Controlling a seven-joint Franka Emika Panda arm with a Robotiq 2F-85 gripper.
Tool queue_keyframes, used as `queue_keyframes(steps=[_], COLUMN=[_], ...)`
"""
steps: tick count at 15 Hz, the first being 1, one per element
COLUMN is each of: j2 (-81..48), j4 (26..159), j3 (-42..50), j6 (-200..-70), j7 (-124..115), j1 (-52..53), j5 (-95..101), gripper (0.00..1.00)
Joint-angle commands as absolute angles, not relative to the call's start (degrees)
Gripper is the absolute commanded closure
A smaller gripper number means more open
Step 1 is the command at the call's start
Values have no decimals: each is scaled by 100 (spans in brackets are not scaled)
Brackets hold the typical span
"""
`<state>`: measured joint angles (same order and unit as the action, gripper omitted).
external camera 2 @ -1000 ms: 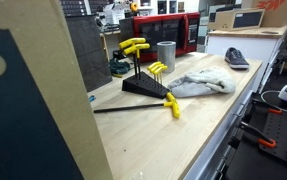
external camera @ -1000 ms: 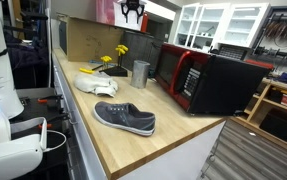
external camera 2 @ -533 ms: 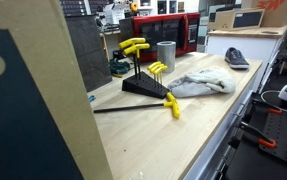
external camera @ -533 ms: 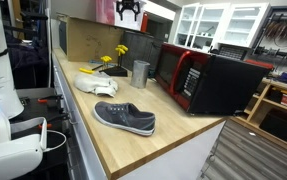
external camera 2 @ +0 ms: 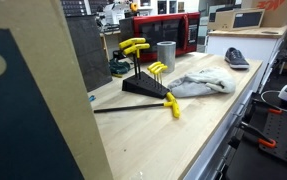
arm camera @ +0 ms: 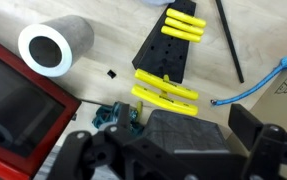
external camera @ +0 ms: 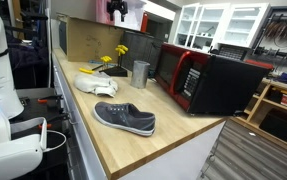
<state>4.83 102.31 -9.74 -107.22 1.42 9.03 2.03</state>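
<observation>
"Where is your arm?"
"Raised high; my black two-fingered gripper (external camera: 121, 8) hangs at the top edge of an exterior view, pointing straight down."
"And the jaws?"
"Spread wide, nothing between them; in the wrist view my dark fingers (arm camera: 80, 152) stand far apart at either side."

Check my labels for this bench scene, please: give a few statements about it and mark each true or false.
The shoe lies on the bench. True.
The gripper holds the cup. False: it hangs high above the bench, open and empty; the cup stands by the microwave.
The hex keys have blue handles. False: they are yellow.
The cloth covers the shoe. False: it lies apart from it, beside the hex keys.
The cup stands upright. True.
</observation>
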Motion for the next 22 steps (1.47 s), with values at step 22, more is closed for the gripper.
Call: queue_keyframes(steps=[22], j2=[1792], j4=[11275], j3=[-935], j6=[-10342], j7=[-510], j1=[803], j5=[83], gripper=[0])
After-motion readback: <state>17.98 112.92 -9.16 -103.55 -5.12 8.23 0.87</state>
